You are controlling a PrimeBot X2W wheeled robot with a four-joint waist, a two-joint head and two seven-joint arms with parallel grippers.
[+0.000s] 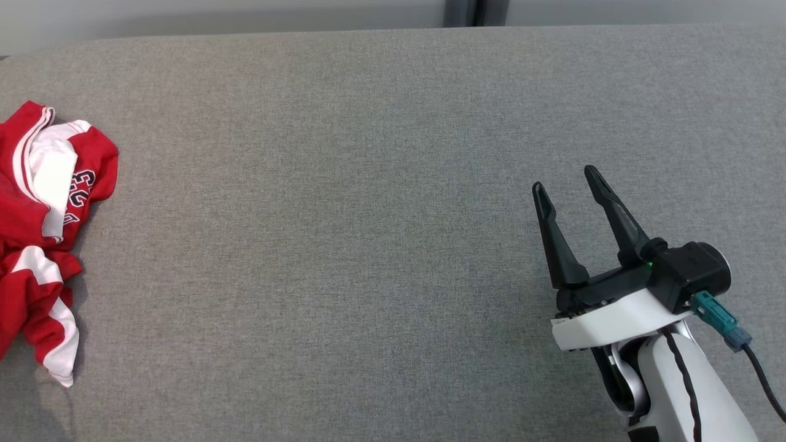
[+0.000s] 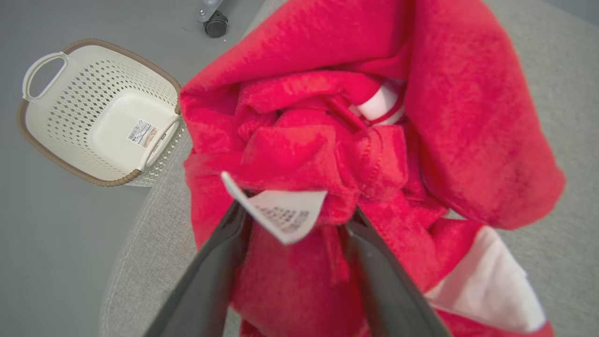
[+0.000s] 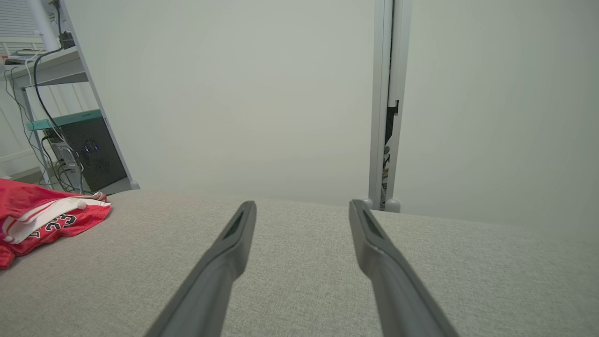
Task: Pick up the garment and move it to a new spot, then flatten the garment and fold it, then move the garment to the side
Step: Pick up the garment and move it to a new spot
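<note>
Jersey (image 1: pixel 43 202) lay crumpled at nine o'clock on the counter (image 1: pixel 368 184), nothing flattened or folded yet. Left gripper (image 2: pixel 297 213) was spread astride it, unclenched; right gripper (image 1: pixel 565 179) stood released at four o'clock.

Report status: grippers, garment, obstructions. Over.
Left gripper open, astride garment. Right gripper open, above table. Garment crumpled at table's left edge. No obstacle seen.

There is one red-and-white garment (image 1: pixel 43 233) and one grey surface (image 1: pixel 368 184). Two end effectors show: the left end effector (image 2: pixel 297 216) and the right end effector (image 1: pixel 565 178). One white basket (image 2: pixel 79 93), one paper tag (image 2: pixel 281 210), one caster wheel (image 2: pixel 216 24).
</note>
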